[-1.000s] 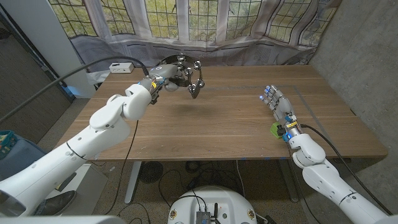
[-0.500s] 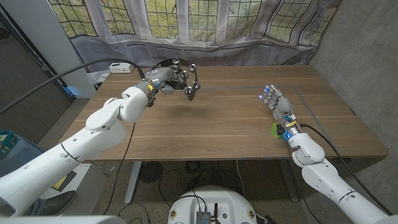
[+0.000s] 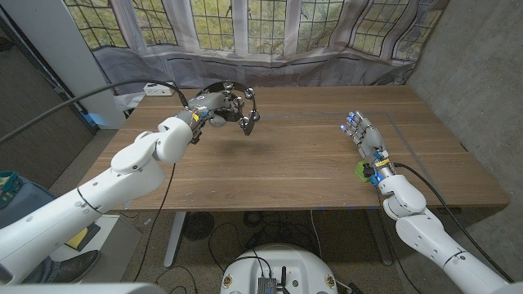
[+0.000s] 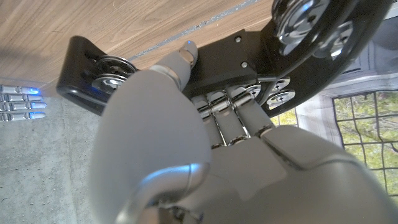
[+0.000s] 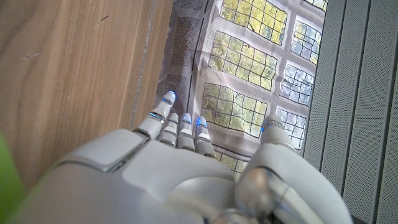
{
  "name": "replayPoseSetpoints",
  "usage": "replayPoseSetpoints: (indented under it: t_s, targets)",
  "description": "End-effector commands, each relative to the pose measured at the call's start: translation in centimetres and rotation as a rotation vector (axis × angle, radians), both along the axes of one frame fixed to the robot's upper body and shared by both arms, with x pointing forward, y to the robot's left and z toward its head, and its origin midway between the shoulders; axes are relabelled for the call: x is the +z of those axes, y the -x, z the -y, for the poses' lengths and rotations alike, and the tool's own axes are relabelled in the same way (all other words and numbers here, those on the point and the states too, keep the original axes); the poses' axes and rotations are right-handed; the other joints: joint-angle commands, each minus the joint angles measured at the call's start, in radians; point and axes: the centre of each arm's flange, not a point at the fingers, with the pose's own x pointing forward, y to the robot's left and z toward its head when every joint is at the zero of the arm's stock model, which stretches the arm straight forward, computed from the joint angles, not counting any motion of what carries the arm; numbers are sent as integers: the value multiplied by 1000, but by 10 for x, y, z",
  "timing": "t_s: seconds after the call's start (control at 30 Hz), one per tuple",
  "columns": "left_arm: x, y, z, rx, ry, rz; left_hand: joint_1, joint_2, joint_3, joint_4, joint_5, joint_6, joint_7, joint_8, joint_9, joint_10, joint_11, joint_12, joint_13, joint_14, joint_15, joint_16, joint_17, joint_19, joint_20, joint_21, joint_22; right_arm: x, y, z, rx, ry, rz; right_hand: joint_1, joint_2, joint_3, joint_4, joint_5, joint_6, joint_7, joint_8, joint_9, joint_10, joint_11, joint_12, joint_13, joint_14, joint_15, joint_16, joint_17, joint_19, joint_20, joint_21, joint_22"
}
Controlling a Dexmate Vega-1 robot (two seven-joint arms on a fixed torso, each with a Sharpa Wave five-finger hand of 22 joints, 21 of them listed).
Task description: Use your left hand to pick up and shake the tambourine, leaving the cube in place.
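Observation:
My left hand grips a black tambourine with silver jingles and holds it in the air above the table's far left part. In the left wrist view the fingers wrap the black frame of the tambourine, and jingles show at both ends. My right hand waits at the right side of the table with its fingers straight and apart, holding nothing. A small green cube sits on the table beside the right wrist. In the right wrist view my right hand points its fingers toward the curtain.
The wooden table spreads wide between the two arms. A white power strip with a cable lies at the far left corner. A printed window curtain hangs behind the table, and a grey wall stands at the right.
My left hand has carried the tambourine a little left and down, away from the table's middle. The right hand and the cube have stayed where they were.

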Motion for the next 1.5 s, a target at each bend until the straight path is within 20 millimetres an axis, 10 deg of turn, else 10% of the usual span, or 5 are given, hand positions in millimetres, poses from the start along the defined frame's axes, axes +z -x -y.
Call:
replayPoseSetpoints:
  t_s: [0.03, 1.5]
  targets:
    - [-6, -6, -8, 22, 10, -27, -41, 61, 21, 15, 5, -3, 5, 4, 5, 14, -11, 3, 4, 60, -73, 7, 3, -2, 5, 6, 2, -1, -1, -1, -7, 7, -10, 5, -1, -1, -1, 2, 10, 0, 3, 5, 9, -5, -5, 4, 5, 3, -1, 4, 6, 5, -2, 2]
    - [-35, -38, -31, 75, 18, -204, -39, 62, 26, 15, 7, -5, 10, 4, 6, 12, -4, -4, 11, 58, -65, 7, 2, -7, 9, 14, 2, -5, 1, 0, -17, 19, -35, 5, 0, -3, -1, 2, 9, -2, 3, 5, 9, -4, -5, 4, 4, 4, -2, 4, 5, 5, -3, 2]
